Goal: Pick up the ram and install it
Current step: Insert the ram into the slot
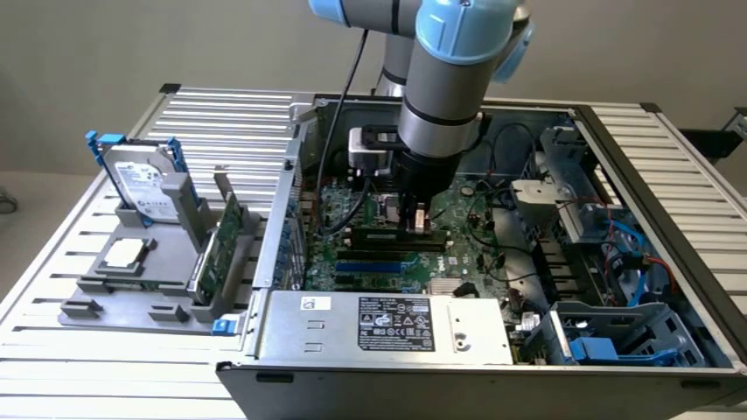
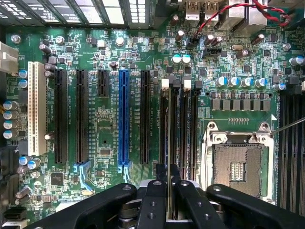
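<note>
Your claw (image 2: 168, 177) is squeezed tight on the ram (image 2: 169, 129), pinching the thin stick by its two flat sides. It holds the ram standing on its long edge, most likely because that is how it must go into one of the long black memory slots (image 2: 183, 129) on the green board (image 2: 105, 119). The ram sits right between the claw's fingers and runs out from them, lined up along a slot near the square chip socket (image 2: 238, 164). You cannot tell if it touches the slot or hangs just above. The arm reaches straight down into the open computer case (image 1: 386, 337), which lies on the slatted surface (image 1: 210, 122).
</note>
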`<state>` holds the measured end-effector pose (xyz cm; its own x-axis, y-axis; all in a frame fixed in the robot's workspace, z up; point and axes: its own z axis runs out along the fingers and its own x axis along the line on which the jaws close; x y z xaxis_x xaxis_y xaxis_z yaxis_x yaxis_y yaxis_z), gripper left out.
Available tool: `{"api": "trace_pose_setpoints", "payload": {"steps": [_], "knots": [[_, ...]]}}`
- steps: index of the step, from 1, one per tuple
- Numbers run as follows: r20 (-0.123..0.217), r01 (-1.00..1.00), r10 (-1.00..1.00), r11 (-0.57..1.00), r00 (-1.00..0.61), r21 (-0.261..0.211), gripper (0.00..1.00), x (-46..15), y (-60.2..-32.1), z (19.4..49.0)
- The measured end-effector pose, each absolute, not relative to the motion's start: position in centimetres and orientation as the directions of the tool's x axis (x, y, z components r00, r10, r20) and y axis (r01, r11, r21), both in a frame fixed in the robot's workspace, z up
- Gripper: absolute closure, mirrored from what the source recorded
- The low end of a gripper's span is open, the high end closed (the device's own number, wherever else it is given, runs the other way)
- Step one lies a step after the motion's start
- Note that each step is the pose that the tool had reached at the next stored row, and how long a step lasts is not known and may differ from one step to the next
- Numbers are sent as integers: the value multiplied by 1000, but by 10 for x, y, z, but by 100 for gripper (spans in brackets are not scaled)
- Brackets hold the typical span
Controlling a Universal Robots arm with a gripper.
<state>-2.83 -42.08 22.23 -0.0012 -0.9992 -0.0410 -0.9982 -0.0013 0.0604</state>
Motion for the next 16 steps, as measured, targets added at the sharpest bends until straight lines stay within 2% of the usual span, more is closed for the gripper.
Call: {"api": "trace_pose_setpoints", "payload": {"steps": [16], "knots": [[-32,-999,-999,-1,0,43,86,-32,-421,222]]}}
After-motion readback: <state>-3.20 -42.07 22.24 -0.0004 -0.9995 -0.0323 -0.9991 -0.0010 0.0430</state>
